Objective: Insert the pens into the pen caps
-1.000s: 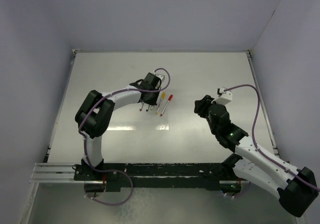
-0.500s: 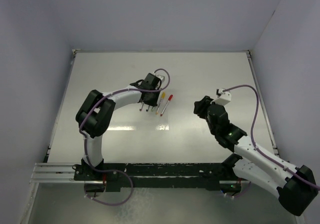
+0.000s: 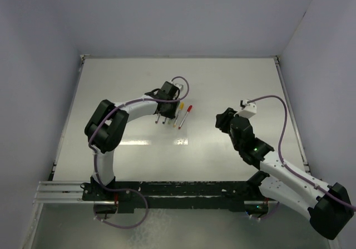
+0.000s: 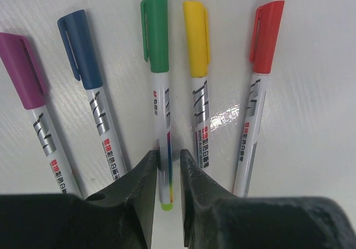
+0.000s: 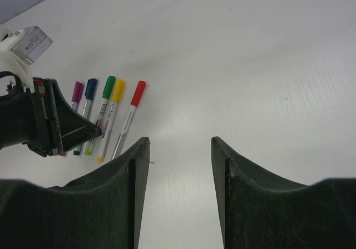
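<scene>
Left gripper newly parted astride green-capped pen, clear only by wrist view, right gripper open, empty

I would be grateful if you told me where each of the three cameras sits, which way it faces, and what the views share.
Top external: high behind the arm bases, looking down on the table and pens; both arms show, with left gripper and right gripper.
Left wrist: just above the pens, looking along them; its fingers flank the green pen's tail.
Right wrist: low over the table, facing the pens and left arm; its open fingers fill the bottom.
Shared: both wrist views show the five capped pens.
</scene>
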Robot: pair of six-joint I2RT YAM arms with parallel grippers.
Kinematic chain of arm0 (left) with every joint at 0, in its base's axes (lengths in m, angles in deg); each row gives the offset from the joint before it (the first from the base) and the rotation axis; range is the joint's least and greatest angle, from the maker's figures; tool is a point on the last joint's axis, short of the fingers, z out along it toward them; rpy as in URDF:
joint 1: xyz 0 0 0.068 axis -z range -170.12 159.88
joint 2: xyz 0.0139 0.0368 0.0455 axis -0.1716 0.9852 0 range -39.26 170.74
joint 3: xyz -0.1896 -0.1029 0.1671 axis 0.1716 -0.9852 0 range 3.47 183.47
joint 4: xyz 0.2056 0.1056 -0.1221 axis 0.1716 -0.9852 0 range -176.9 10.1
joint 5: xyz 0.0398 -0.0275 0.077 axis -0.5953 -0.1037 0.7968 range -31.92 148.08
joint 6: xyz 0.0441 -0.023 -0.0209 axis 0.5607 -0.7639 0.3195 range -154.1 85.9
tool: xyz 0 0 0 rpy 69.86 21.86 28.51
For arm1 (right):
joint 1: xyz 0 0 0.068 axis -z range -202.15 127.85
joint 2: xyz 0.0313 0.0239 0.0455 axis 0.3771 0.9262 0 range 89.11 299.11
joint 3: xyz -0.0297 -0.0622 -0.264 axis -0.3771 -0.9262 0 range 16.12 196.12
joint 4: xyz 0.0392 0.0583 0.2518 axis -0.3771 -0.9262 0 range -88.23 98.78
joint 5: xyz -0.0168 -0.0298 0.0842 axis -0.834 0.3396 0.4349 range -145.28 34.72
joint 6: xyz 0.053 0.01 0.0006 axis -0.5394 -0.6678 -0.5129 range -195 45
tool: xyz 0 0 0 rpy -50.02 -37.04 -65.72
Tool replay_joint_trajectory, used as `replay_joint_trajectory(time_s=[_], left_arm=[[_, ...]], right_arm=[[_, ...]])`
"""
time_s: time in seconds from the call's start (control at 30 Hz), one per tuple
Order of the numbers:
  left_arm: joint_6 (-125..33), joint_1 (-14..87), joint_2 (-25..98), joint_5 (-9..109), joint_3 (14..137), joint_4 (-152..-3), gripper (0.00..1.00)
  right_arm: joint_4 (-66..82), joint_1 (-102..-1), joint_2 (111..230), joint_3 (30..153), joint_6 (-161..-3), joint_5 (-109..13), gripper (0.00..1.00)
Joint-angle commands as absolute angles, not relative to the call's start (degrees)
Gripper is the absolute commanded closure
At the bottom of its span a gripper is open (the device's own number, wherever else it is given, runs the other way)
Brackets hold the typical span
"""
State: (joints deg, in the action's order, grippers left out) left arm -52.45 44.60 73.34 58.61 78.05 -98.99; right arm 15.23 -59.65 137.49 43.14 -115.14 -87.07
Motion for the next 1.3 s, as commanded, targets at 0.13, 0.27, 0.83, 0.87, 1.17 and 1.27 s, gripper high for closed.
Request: replay_joint_trajectory(time_s=[0.13,0.27,0.83,0.87,1.17,1.27], left_arm=[[-53.2,44.3,72.3,57.6,79.4,-98.6,0.74],[-52.7,44.3,70.5,57.4,80.7,-97.7,0.73],[-50.3,39.8,56.6,61.9,78.1,-92.5,0.68],[-50.7,38.5,55.4,61.1,76.6,-91.2,0.68],[-51.8,27.2,46.3,51.8,63.7,-78.9,0.66],[-53.4,22.7,44.7,47.4,59.9,-74.8,0.65]], right_arm=[[17.4,-59.7,138.0,42.4,-116.0,-87.2,0.50],[17.9,-59.8,138.3,42.5,-115.7,-87.1,0.50],[12.9,-57.3,134.0,44.7,-110.1,-94.1,0.45],[12.1,-56.2,133.3,45.0,-109.9,-94.1,0.44],[5.9,-40.6,125.4,45.2,-107.1,-88.6,0.39],[3.6,-36.3,124.2,45.9,-106.8,-88.6,0.35]])
